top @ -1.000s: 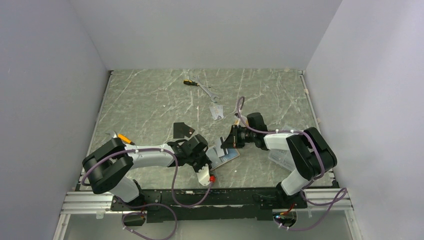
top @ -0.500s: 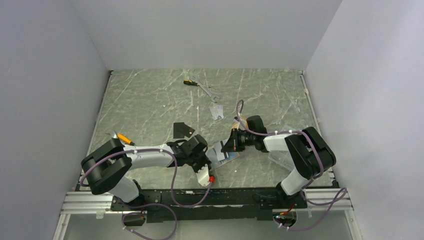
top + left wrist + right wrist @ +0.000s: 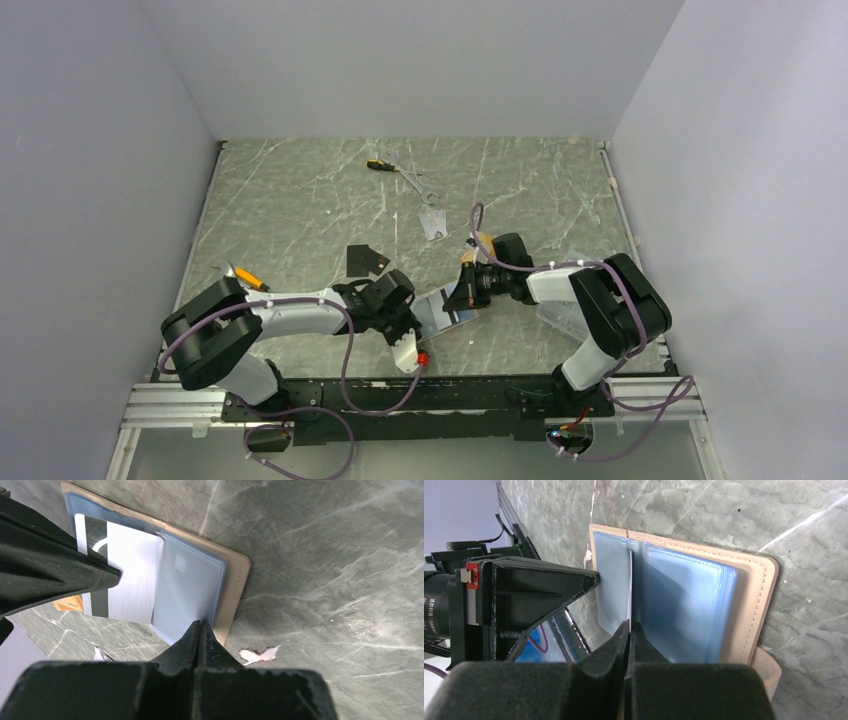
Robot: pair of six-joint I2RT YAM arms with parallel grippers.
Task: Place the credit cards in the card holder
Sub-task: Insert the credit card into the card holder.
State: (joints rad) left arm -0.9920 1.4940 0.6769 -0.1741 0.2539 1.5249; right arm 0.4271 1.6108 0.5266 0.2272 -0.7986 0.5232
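The right pincer (image 3: 629,626) is squeezed shut on a thin silver-grey card with a black stripe (image 3: 127,580). It holds the card by one end. From the right wrist, the card looks like a thin line standing on its edge. It points toward 12 o'clock, right at the fold between the see-through blue pockets (image 3: 684,600). I cannot tell how far the card has gone in.

The blue pockets are part of the small tan leather card holder (image 3: 235,580). It lies open and flat on the grey-green marble table (image 3: 300,200). It sits at about 6 o'clock on the table, between the two arms.

The left pincer (image 3: 200,626) is shut too, with its two tips tight together. The tips touch the edge of the card holder, where a blue pocket meets the tan rim. I cannot tell if they pinch anything. Seen from the right wrist, this pincer is at 9 o'clock from the held card.

Farther out, a flat black card (image 3: 365,260) lies at 10 o'clock from the card holder. Another silver-grey card (image 3: 432,223) lies at 12 o'clock. Both are apart from it. Past them, near 11 o'clock, are a shiny metal wrench (image 3: 420,185) and a little screwdriver with a yellow and black handle (image 3: 378,164).
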